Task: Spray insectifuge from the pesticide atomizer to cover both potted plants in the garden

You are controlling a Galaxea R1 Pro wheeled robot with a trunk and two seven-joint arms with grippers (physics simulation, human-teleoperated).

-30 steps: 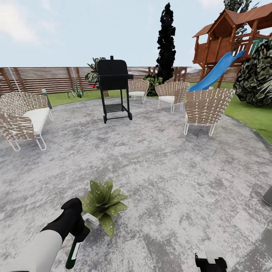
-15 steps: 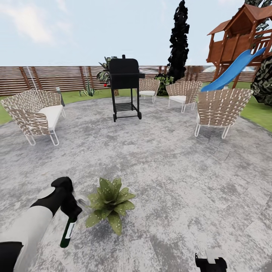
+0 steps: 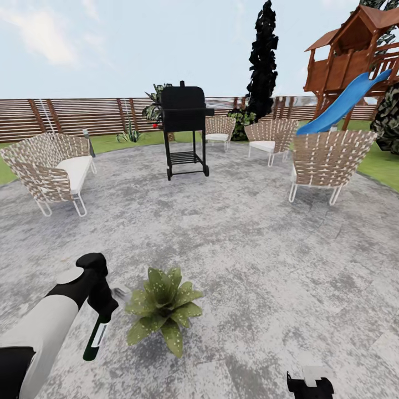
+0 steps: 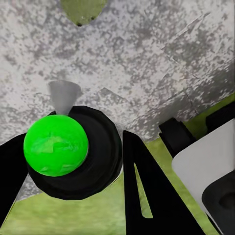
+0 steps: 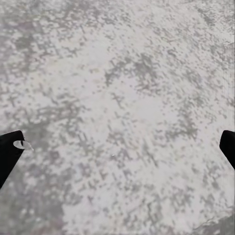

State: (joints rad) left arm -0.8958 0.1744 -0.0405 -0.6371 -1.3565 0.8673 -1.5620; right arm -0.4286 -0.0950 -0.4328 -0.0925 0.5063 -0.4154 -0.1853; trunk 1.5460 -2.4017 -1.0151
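Note:
In the head view my left gripper (image 3: 101, 307) is shut on the pesticide atomizer (image 3: 94, 342), whose green body with a white label hangs down and tilts. A pale grey cone of spray comes from its nozzle toward a potted plant (image 3: 163, 308) just to the right, a low rosette of broad spotted green leaves on the round grey paving; the pot is hidden under the leaves. The left wrist view looks along the black fingers (image 4: 147, 196) at the atomizer's bright green round end (image 4: 55, 145), with a leaf tip (image 4: 82, 9) beyond. My right gripper (image 3: 309, 385) hangs open over bare paving, with fingertips (image 5: 9, 152) at the picture's sides.
A black barbecue grill (image 3: 185, 130) stands mid-patio. A wicker sofa (image 3: 50, 166) is at the left and wicker chairs (image 3: 327, 160) at the right and back. The brown slatted fence (image 3: 72, 115), lawn and a wooden playhouse with a blue slide (image 3: 339, 105) lie beyond.
The view has swung left, shifting everything right in the picture. My left gripper with the atomizer has risen and drawn a little away from the plant's left side.

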